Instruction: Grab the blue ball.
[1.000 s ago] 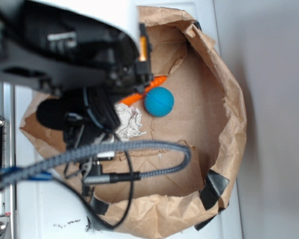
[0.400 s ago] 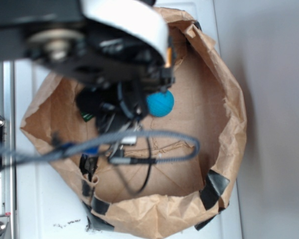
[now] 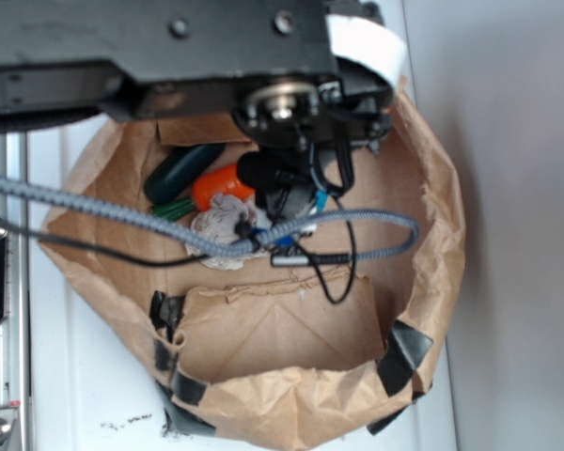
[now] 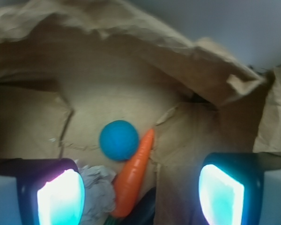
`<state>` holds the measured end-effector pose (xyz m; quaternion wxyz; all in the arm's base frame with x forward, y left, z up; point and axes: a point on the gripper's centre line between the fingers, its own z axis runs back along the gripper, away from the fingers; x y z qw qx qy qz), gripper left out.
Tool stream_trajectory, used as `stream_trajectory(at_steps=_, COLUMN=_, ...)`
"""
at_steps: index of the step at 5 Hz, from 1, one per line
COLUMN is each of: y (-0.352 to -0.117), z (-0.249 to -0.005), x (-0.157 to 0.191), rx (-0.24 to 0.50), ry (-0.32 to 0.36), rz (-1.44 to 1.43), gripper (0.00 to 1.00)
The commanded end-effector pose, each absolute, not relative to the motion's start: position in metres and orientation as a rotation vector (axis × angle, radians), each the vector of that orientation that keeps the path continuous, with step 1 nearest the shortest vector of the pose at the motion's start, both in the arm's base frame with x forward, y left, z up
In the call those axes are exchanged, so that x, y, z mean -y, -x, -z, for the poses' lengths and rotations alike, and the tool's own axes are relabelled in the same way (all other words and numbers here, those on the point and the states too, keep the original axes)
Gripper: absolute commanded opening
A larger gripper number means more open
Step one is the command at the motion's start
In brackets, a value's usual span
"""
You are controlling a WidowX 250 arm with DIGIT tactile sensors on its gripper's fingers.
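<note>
The blue ball [image 4: 118, 139] lies on the brown paper floor of the bag, ahead of my gripper [image 4: 140, 194] in the wrist view. Its right side touches the tip of an orange carrot [image 4: 133, 180]. My gripper is open, and the two glowing pads [image 4: 61, 197] stand wide apart at the bottom corners with nothing between them. The ball sits beyond the fingertips, a little left of the middle of the gap. In the exterior view the arm [image 3: 216, 56] covers the ball and the jaws.
The crumpled brown paper bag [image 3: 432, 216] walls in the whole area. A white paper wad [image 3: 216, 230], the carrot [image 3: 221, 183] and a dark green oblong object [image 3: 180, 171] lie left of the gripper. Grey cables [image 3: 357, 221] hang across the bag.
The arm has swung right and further over the bag. It now hides the ball in the exterior view and uncovers the carrot and the dark green object.
</note>
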<state>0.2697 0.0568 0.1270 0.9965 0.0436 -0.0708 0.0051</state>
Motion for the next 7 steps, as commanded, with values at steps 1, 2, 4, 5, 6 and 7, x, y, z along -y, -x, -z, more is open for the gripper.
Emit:
stream_trajectory(at_steps=1, y=-0.266, z=-0.118, x=-0.048, rx=0.279, ry=-0.097, rz=0.047, gripper=1.00)
stream_trajectory(at_steps=2, y=-0.265, z=-0.107, x=-0.043, rx=0.275, ry=-0.118, rz=0.068, gripper=1.00)
stream_trajectory(at_steps=4, y=-0.266, z=-0.109, x=-0.039, rx=0.309, ry=-0.122, rz=0.119, gripper=1.00)
stream_trajectory(at_steps=5, y=-0.267, z=-0.116, x=-0.037, rx=0.292, ry=-0.108, rz=0.114, gripper=1.00)
stream_trajectory(at_steps=6, y=-0.269, z=-0.116, x=-0.033, rx=0.262, ry=-0.128, rz=0.112, gripper=1.00)
stream_trajectory(at_steps=7, y=-0.277, z=-0.102, x=-0.032, rx=0.214, ry=-0.156, rz=0.092, gripper=1.00)
